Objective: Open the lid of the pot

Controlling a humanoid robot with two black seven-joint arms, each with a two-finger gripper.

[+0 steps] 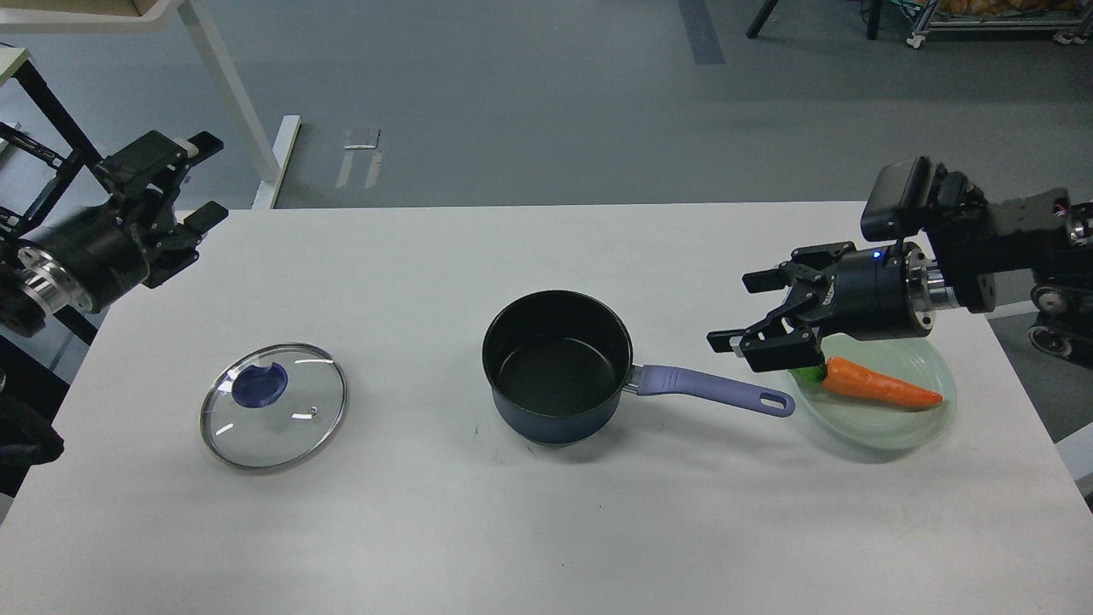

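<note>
Pot (pixel 555 367): small dark blue saucepan, black non-stick inside, standing upright and uncovered at the middle of the white table (pixel 529 530). Its long lavender-blue handle (pixel 713 390) runs to the right, the end hole just beside the rim of the plate.

Lid (pixel 273 418): round clear glass, steel rim, flat lavender-blue knob, small vent hole. Lies flat on the table well to the left of the pot, apart from it, touching nothing else.

Plate (pixel 888 427): pale green glass, near the table's right edge. It carries a toy carrot (pixel 879 384), orange with a green stub at its left end, lying on its side.

Right gripper (pixel 739 312): fingers spread apart, empty, pointing left, hanging above the plate's left part and over the carrot's green end. It does not touch the carrot.

Left gripper (pixel 205 179): fingers apart, empty, held over the table's far left corner, well clear of the lid.

Beyond the table: grey floor, a white table leg (pixel 239 111) at upper left.
</note>
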